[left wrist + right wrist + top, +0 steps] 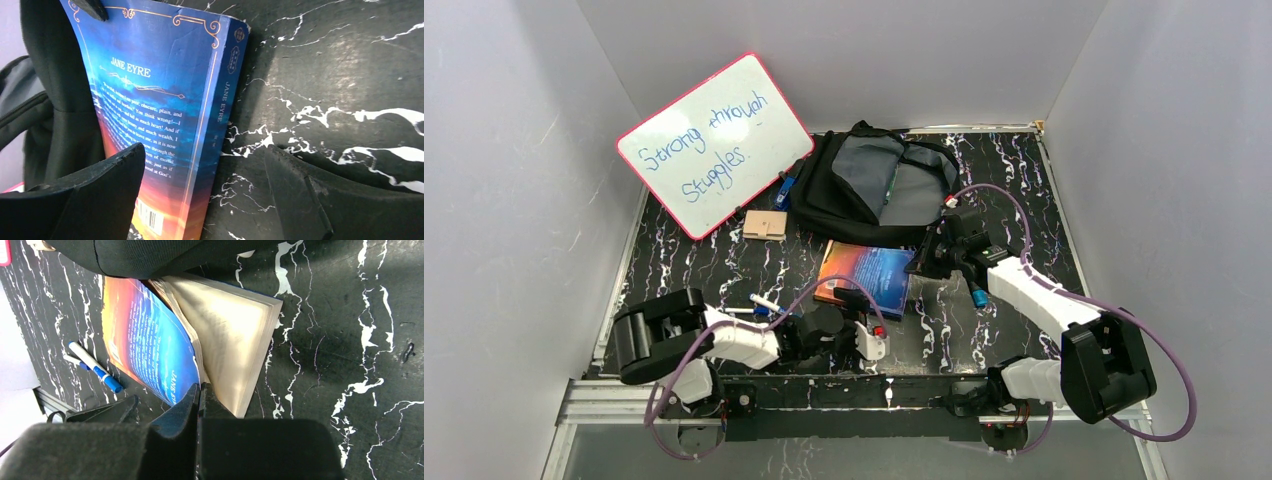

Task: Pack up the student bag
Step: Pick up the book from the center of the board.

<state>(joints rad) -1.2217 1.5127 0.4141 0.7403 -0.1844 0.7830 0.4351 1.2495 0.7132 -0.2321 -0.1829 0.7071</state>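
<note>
The student bag (879,180), black with grey lining, lies open at the back of the table; its black fabric also shows in the wrist views (55,75) (150,255). In front of it lies a blue "Jane Eyre" book (869,275) (160,100). My right gripper (921,262) (200,387) is shut on a corner of the book's cover (150,345), which stands lifted off the fanned pages (230,335). My left gripper (864,305) (204,152) is open at the book's near end, one finger above the cover and the other above the table beside the spine.
A pink-framed whiteboard (714,140) leans at the back left. A small tan notebook (765,224) lies in front of it. A white marker with a blue cap (764,302) (95,367) lies left of the book. White walls enclose the black marbled table (1014,200).
</note>
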